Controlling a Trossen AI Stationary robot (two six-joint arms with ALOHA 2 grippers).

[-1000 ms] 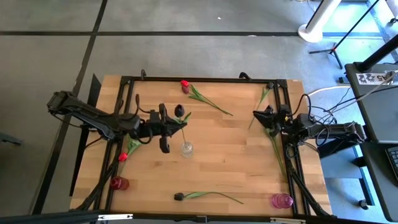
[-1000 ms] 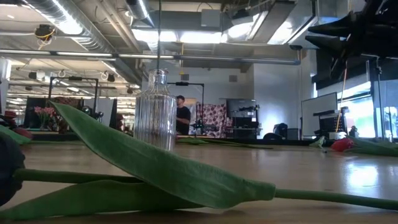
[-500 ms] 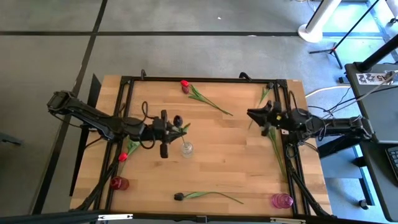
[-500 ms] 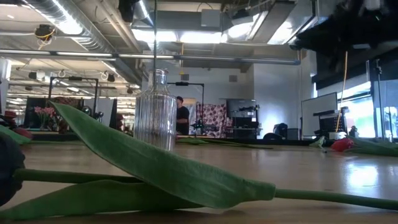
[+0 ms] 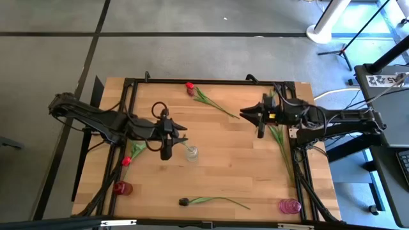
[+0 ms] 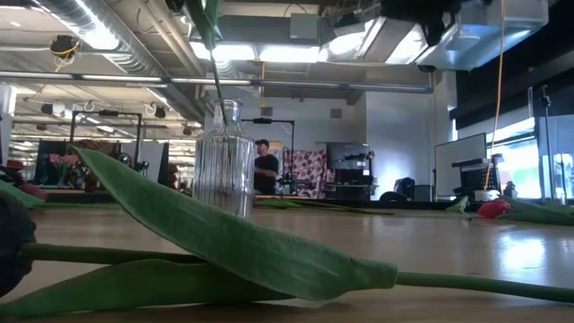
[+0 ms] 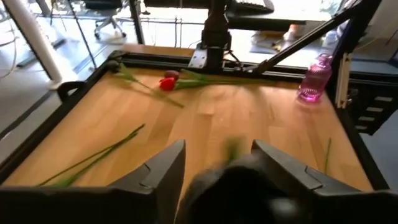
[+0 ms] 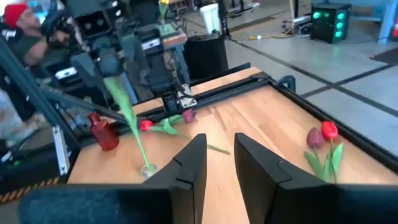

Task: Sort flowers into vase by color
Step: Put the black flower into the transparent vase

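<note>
A clear ribbed vase [image 5: 191, 153] stands mid-table. A dark-headed flower has its thin green stem [image 8: 127, 115] slanting down into the vase's neck [image 6: 229, 109]. My left gripper [image 5: 181, 136] hangs above the vase, on its left side. Its fingers are open, and the blurred dark head [image 7: 233, 183] sits between them. My right gripper [image 5: 246, 115] hovers high, right of centre. Its fingers [image 8: 193, 155] are open by a narrow gap with nothing in it. Red tulips [image 5: 190, 85] [image 5: 126, 161] and a dark tulip [image 5: 183, 202] lie flat on the table. My left gripper has its fingers [image 7: 165, 165] apart on either side of the dark flower head. I cannot tell whether they touch it. The stem hangs below the gripper with its lower end inside the clear vase.
A red vase [image 5: 123, 188] stands at the near left corner and a pink vase [image 5: 289, 206] at the near right. Another green-stemmed flower [image 5: 278, 137] lies along the right rail. Black frame rails run along the table's edges. A person [image 8: 12, 28] sits beyond the left side.
My right gripper has risen and gone toward the table's left, out over the board. My left gripper has tipped up toward level and drawn slightly toward the left edge. The dark flower's stem, upright above the vase before, now slants into the neck, and its leaf shows lower.
</note>
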